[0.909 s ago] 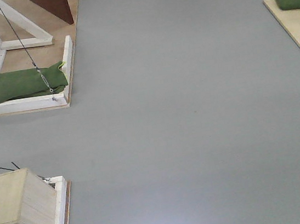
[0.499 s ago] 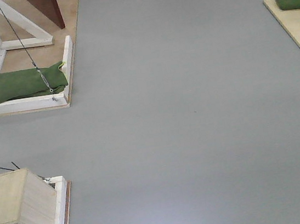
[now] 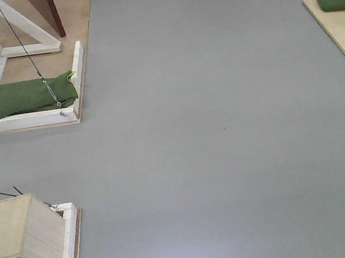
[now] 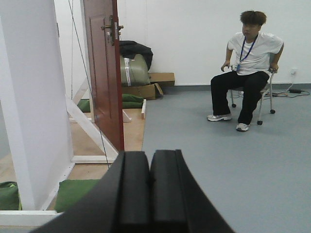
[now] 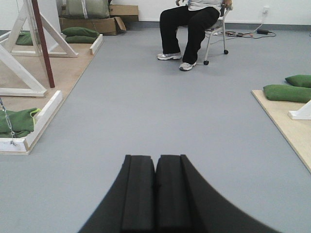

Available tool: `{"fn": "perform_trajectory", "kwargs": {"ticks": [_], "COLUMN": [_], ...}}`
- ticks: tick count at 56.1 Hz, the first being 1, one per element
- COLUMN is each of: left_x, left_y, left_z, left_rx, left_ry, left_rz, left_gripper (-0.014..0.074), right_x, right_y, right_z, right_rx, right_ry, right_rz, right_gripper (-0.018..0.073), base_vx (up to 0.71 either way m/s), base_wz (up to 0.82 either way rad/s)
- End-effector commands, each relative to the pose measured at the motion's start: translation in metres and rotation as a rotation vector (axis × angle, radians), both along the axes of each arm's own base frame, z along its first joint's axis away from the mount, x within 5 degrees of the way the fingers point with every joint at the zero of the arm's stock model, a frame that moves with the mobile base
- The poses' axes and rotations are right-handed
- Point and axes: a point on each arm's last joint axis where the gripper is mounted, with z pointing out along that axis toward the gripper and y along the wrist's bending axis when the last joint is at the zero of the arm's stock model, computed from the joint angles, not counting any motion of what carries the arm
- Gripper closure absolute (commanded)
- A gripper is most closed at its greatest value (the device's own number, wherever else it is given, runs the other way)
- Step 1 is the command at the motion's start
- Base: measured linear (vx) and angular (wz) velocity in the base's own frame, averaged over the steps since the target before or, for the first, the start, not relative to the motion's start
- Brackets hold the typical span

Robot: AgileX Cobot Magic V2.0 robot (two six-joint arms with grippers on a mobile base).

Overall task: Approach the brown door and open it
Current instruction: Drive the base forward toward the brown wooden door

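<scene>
You have two claws, and both are closed. The left claw (image 4: pixel 149 162) holds its black pads pressed flat together with nothing between them, and the right claw (image 5: pixel 155 165) is the same.

There is one tall glossy reddish-brown wooden door (image 4: pixel 104 73). It stands ahead of the left claw and to its left, beside one white upright panel (image 4: pixel 29 97). Its long axis is vertical. The panelled face is turned at an angle to the left claw, and the edge with the brass knob (image 4: pixel 112 28) is the nearer edge. From the right claw the door is only a thin red-brown strip, far ahead on the left.

In the front view I count three sandbags. One green cloth sandbag (image 3: pixel 31 95) lies inside the white wooden floor frame (image 3: pixel 79 68), ahead on the left, and two more lie on the pale wooden platform (image 3: pixel 338 37), ahead on the right. One pale plywood box (image 3: pixel 16 248) stands near on the left. One man seated on a chair (image 4: pixel 248 63) is far ahead.

The grey floor (image 3: pixel 223 128) runs wide between the frame's edge and the platform's edge.
</scene>
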Motion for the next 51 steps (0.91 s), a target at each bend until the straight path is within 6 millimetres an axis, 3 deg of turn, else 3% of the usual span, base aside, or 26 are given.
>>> {"fn": "perform_trajectory", "kwargs": {"ticks": [1,51], "left_x": [-0.0038,-0.004], "left_y": [-0.0007,-0.0002], "left_z": [0.0176,0.0177], "left_rx": [-0.004,-0.003], "left_ry": [-0.125,-0.126], "left_rz": [-0.006,0.002], "left_gripper": [0.06,0.06], "right_x": [0.0004,0.0004], "right_y": [-0.0003,-0.0003], "right_z": [0.0069,0.0067], "right_rx": [-0.011,-0.011], "right_ry": [-0.094,-0.095], "right_rz": [-0.002,-0.002], "right_gripper": [0.0559,0.0559], "base_vx": [0.0,0.05], "base_wz": [0.0,0.01]}}
